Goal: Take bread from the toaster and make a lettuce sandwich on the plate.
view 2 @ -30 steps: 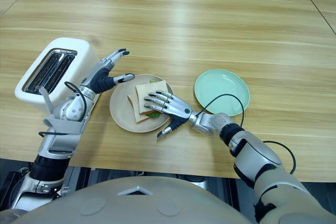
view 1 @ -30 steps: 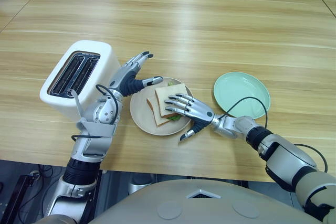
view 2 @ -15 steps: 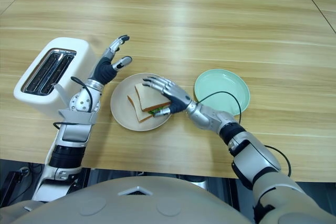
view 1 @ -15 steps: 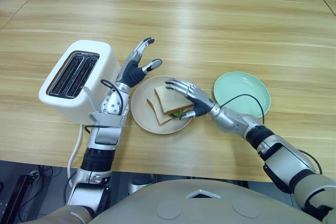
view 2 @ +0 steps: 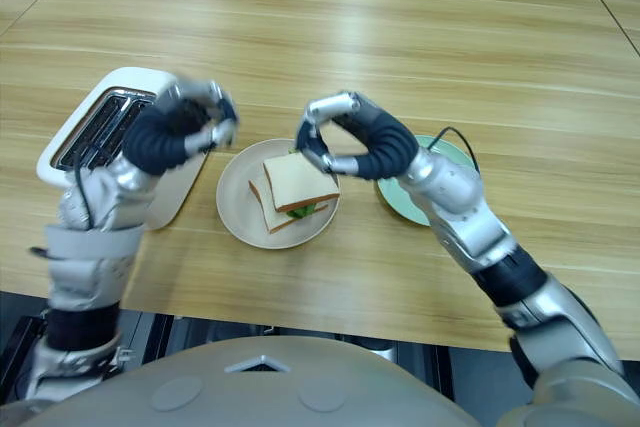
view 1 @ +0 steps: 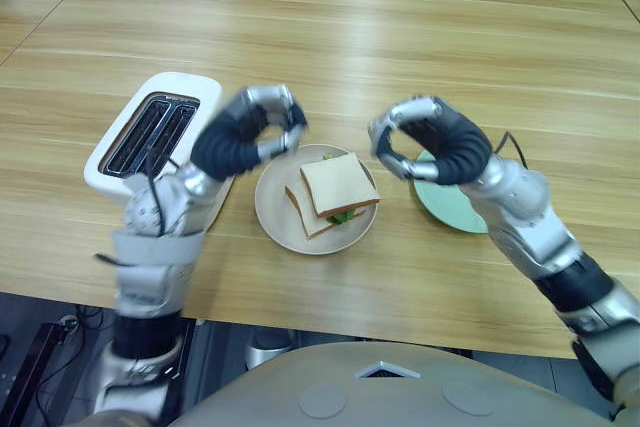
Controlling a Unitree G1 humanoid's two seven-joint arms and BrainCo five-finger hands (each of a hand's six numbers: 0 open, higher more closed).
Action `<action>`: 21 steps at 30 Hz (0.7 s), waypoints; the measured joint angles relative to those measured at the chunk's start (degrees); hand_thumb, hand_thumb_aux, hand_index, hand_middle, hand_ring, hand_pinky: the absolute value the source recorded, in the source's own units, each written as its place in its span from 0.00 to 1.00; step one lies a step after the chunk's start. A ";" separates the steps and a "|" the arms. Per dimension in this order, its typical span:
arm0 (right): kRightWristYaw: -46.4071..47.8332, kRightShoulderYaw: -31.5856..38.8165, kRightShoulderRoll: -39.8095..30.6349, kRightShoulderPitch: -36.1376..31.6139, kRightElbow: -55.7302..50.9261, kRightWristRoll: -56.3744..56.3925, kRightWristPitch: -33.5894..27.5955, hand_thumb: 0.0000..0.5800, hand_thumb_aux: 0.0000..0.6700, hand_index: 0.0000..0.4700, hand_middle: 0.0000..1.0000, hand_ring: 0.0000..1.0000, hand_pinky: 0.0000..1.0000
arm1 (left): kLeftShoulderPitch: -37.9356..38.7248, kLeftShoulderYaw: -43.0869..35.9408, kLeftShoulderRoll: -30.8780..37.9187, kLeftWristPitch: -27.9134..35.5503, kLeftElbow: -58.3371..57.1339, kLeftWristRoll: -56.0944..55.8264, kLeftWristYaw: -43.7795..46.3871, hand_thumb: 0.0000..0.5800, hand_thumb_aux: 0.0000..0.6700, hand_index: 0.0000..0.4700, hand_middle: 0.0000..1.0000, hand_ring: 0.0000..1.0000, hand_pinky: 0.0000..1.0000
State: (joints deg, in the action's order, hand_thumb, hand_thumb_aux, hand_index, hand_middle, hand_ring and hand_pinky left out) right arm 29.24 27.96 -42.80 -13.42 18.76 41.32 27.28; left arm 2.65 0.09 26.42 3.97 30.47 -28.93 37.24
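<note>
A sandwich (view 1: pixel 338 187) of two bread slices with green lettuce (view 1: pixel 345 216) peeking out at its near edge lies on the beige plate (view 1: pixel 275 209). The white toaster (view 1: pixel 140 137) stands to the plate's left, and both its slots look empty. My left hand (view 1: pixel 248 135) is raised between toaster and plate, its fingers curled with nothing in them. My right hand (view 1: pixel 430 139) hovers above the plate's right side, also curled and holding nothing. Neither hand touches the sandwich.
A light green plate (view 1: pixel 450 205) sits right of the beige one, partly hidden under my right hand and forearm. Wide bare wooden table (view 1: pixel 380 37) stretches behind. The near table edge runs just below the plates.
My right hand has let go of the top slice and lifted off the sandwich. Both hands have risen and curled shut. The view has shifted slightly.
</note>
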 measured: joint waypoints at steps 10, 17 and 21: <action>33.01 4.15 3.67 9.84 -9.38 3.10 -18.25 1.00 1.00 0.98 1.00 1.00 1.00 | 6.25 -8.60 8.64 6.93 -5.20 -13.41 28.69 1.00 1.00 0.98 1.00 1.00 1.00; 40.28 5.96 12.80 8.10 -24.98 -8.29 -20.24 1.00 1.00 0.98 1.00 1.00 1.00 | 2.12 -18.67 9.84 11.02 -14.60 -5.81 35.00 1.00 1.00 0.98 1.00 1.00 1.00; 41.68 5.17 16.05 6.07 -31.45 -13.80 -19.39 1.00 1.00 0.98 1.00 1.00 1.00 | 0.59 -23.92 11.90 11.41 -19.64 0.79 37.72 1.00 1.00 0.98 1.00 1.00 1.00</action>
State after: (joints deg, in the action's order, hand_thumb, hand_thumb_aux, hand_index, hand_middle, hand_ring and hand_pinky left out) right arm 70.91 33.13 -26.75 -7.35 -12.69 27.52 7.88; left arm 3.24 -23.83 38.33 15.38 10.82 -28.13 74.95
